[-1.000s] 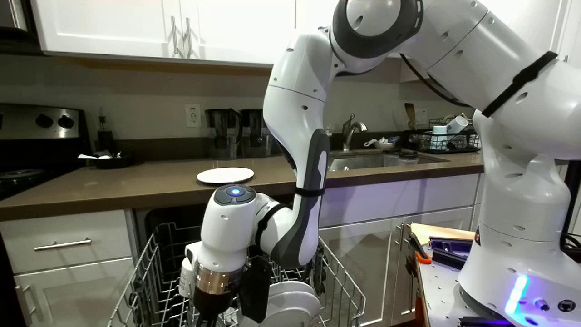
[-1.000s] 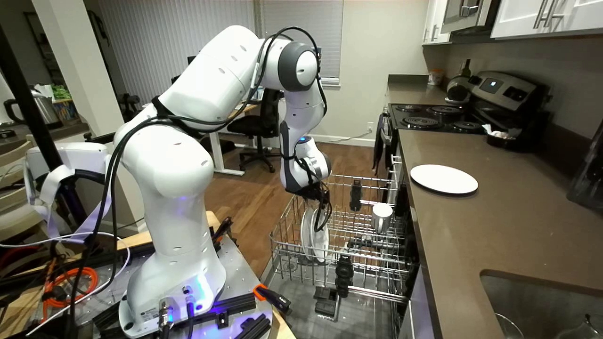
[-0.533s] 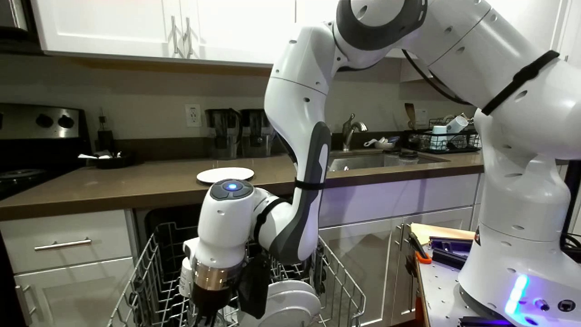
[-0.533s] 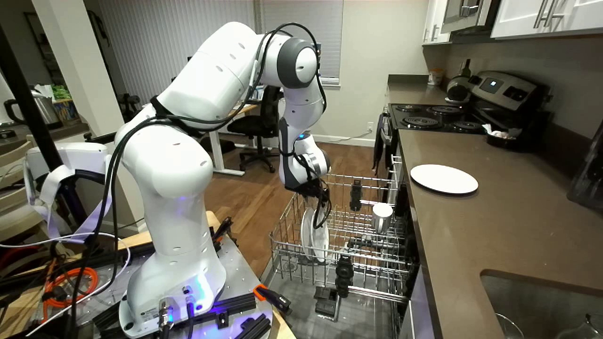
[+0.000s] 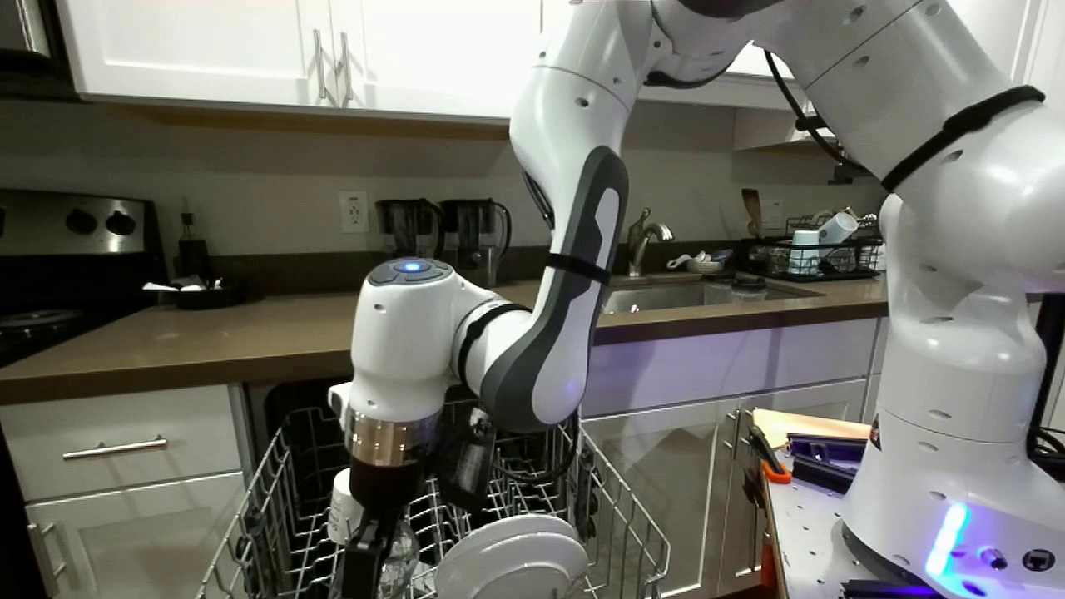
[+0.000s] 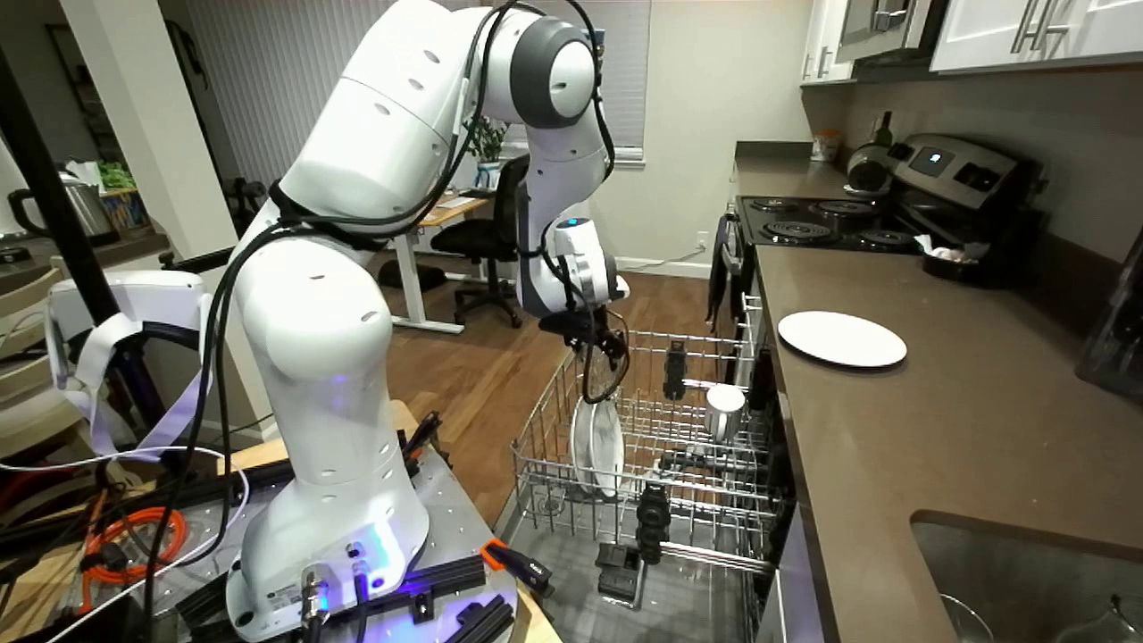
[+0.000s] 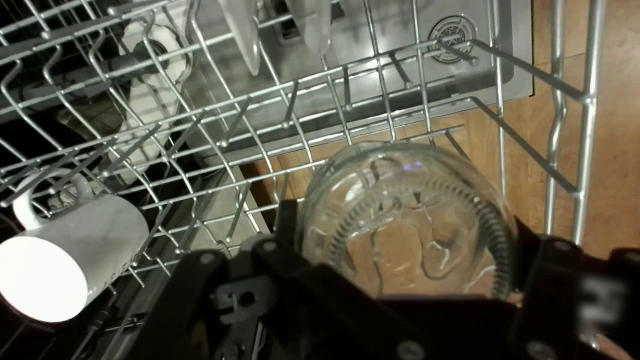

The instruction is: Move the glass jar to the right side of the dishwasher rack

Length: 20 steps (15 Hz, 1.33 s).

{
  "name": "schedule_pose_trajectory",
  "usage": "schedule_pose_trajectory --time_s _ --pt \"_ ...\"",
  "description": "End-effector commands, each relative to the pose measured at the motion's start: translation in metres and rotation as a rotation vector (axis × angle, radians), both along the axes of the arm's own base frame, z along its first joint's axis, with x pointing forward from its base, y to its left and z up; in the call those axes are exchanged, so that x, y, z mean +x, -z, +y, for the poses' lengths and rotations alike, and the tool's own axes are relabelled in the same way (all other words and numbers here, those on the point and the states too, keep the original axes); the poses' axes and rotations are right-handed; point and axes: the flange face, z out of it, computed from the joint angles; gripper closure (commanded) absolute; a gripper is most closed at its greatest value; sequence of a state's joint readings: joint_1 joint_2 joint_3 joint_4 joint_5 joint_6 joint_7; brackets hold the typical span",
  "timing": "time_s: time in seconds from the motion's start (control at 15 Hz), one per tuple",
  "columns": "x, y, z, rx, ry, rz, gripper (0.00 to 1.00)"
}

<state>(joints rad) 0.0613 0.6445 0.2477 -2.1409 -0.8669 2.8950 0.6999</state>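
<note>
Glass jar [image 7: 410, 225] clamped in black jaws, one per side, dishwasher rack [image 7: 590, 99] behind it, white mug [image 7: 100, 235] at left, two plate edges [image 7: 243, 35] up top, wood floor [image 7: 620, 150] at right

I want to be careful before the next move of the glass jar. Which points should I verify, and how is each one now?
1. Glass jar between the fingers of the hand: ok.
2. White mug apart from the jar: ok.
3. Plates on edge in the dishwasher rack: ok.
4. Jar clear of the tines: cannot tell; the space beneath it is hard to judge.
5. Jar released: not ok; the hand has it.
</note>
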Motion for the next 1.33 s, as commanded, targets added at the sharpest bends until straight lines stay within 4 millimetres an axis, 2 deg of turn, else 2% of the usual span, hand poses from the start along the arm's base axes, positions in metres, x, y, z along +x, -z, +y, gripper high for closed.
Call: schedule_pose_trajectory --time_s 0.0,0.47,0.67,0.93,1.27 --pt "-0.006 -0.038 -0.008 -0.030 -0.025 0.039 0.37" --pt "0.010 -0.107 -0.018 -0.100 -0.037 0.019 0.37" --pt "0.016 -0.133 -0.029 -0.158 -0.018 0.000 0.37" --pt "0.015 -0.145 -0.054 -0.222 0.038 0.040 0.37" --pt "0.012 -0.141 -0.093 -0.245 0.113 0.086 0.37"
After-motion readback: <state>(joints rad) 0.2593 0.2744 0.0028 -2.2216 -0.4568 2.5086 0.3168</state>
